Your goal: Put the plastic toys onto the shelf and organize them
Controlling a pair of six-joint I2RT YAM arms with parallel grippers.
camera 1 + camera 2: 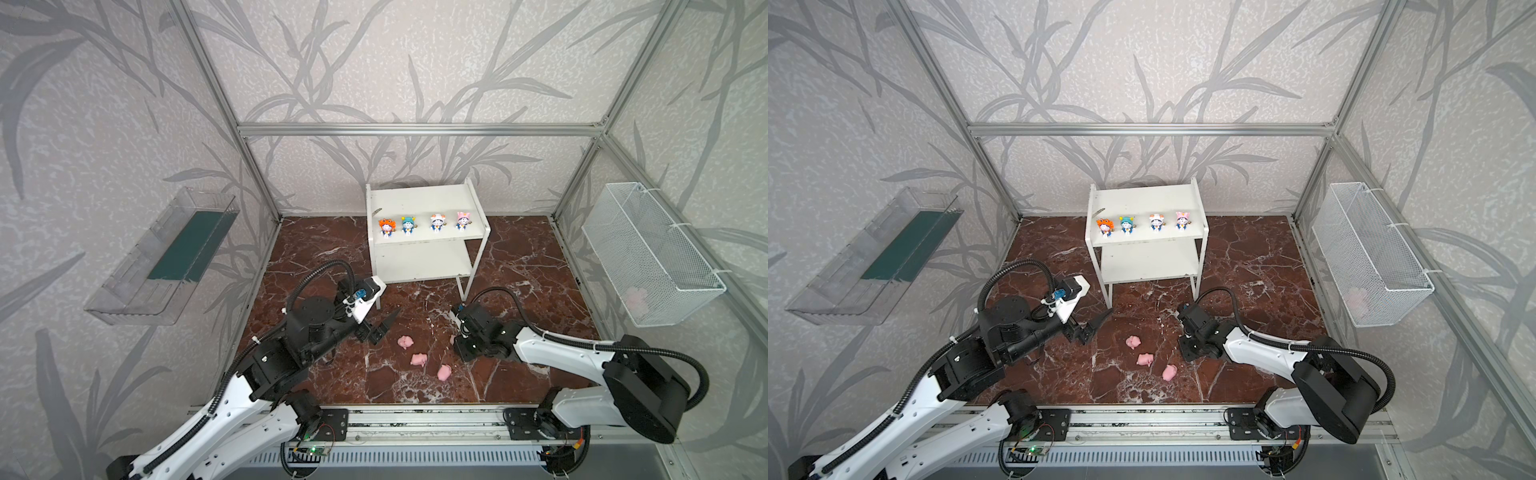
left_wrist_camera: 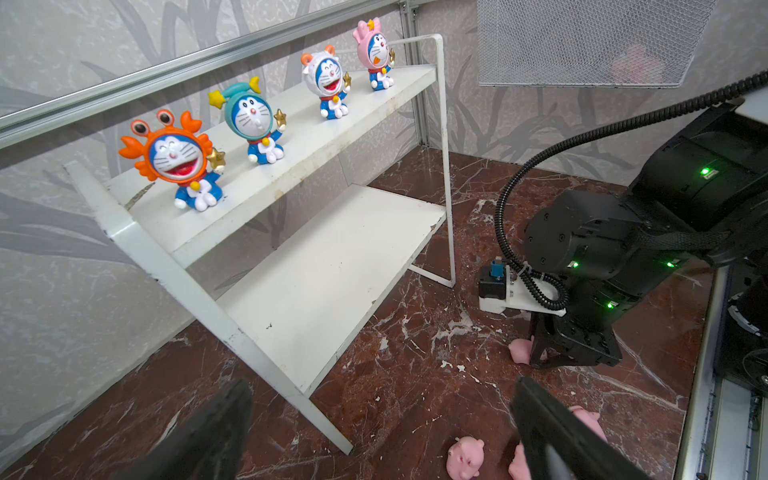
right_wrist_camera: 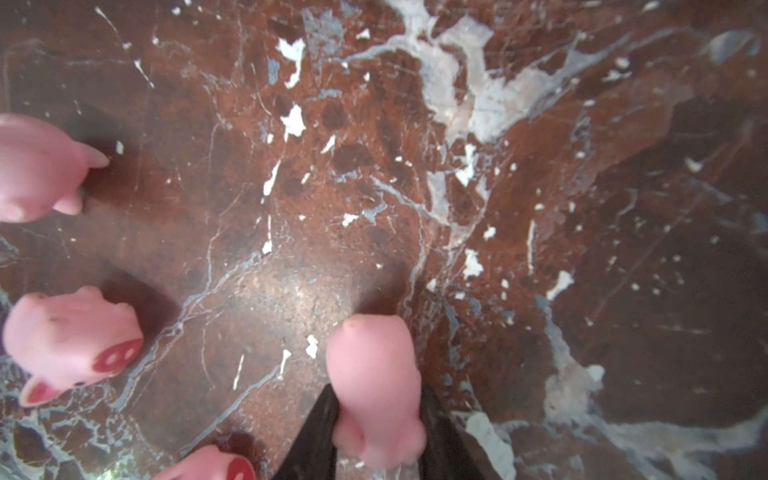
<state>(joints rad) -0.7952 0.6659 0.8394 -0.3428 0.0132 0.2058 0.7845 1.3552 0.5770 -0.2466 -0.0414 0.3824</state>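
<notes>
The white two-tier shelf [image 1: 424, 203] [image 1: 1144, 199] [image 2: 324, 274] stands at the back. Four white-and-blue figurines stand in a row on its top board, from the orange-headed one [image 1: 386, 227] [image 2: 178, 162] to the pink-headed one [image 1: 461, 220] [image 2: 376, 54]. Three pink pigs [image 1: 405, 342] [image 1: 419, 359] [image 1: 444, 372] lie on the marble floor. My right gripper [image 3: 376, 415] [image 1: 455, 338] is down at the floor, shut on a fourth pink pig [image 3: 374, 386] [image 2: 521, 351]. My left gripper [image 1: 386, 325] [image 1: 1096, 326] [image 2: 382, 386] hangs open left of the pigs, holding nothing.
A clear tray with a green base [image 1: 166, 257] hangs on the left wall. A white wire mesh basket [image 1: 648, 253] hangs on the right wall with something pink [image 1: 636, 297] inside. Aluminium frame posts stand at the back corners, and a rail runs along the front.
</notes>
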